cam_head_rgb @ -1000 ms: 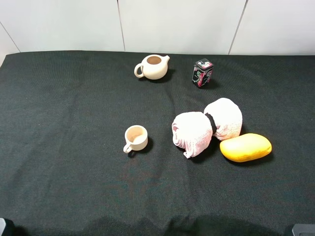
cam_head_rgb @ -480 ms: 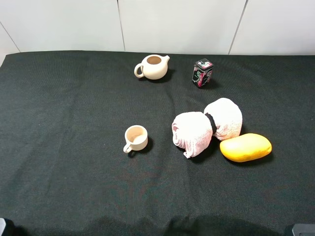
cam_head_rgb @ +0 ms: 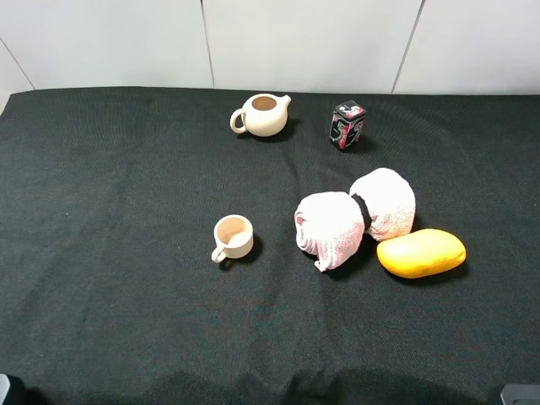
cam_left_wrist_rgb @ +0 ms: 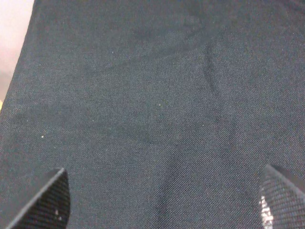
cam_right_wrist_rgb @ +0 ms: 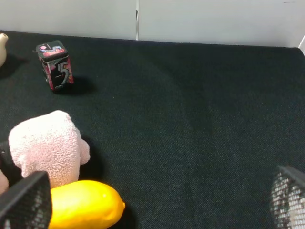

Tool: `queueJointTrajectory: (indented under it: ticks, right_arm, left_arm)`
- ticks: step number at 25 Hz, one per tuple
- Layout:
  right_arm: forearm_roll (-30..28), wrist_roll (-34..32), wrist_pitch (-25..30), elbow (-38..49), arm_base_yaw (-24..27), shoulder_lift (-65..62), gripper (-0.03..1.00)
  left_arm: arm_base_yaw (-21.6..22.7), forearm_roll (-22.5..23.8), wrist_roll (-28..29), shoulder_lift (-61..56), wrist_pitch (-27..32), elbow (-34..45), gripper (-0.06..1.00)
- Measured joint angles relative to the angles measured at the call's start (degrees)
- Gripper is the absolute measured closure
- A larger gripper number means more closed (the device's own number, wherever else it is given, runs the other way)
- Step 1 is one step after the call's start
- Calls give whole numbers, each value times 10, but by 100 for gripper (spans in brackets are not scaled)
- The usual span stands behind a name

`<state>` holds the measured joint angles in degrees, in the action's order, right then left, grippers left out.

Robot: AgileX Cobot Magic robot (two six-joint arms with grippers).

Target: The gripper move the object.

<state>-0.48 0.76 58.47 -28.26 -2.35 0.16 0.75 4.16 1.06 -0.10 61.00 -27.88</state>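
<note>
The pink towel (cam_head_rgb: 356, 216) lies on the dark desk (cam_head_rgb: 126, 211), touching the yellow mango-shaped thing (cam_head_rgb: 421, 253), right of the cup (cam_head_rgb: 233, 237). Both tools stand apart, holding nothing: left tool (cam_left_wrist_rgb: 162, 202), right tool (cam_right_wrist_rgb: 157, 202).

The only readable mark is a large pale numeral "5" on the side of the small black box-shaped tin with red and pink print (cam_right_wrist_rgb: 55, 66), which stands at the upper left of the right wrist view. On the same tin in the upper middle of the exterior high view (cam_head_rgb: 346, 126), the print shows only as red, pink and green patches (too small to make out any letters). Nothing else bears writing.
</note>
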Motion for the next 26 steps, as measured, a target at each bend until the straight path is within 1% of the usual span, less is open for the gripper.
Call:
queueJointTrajectory:
  ticks: [26]
  right_arm:
    - [0, 0, 0, 0, 0, 0, 27]
  left_arm:
    - [0, 0, 0, 0, 0, 0, 11]
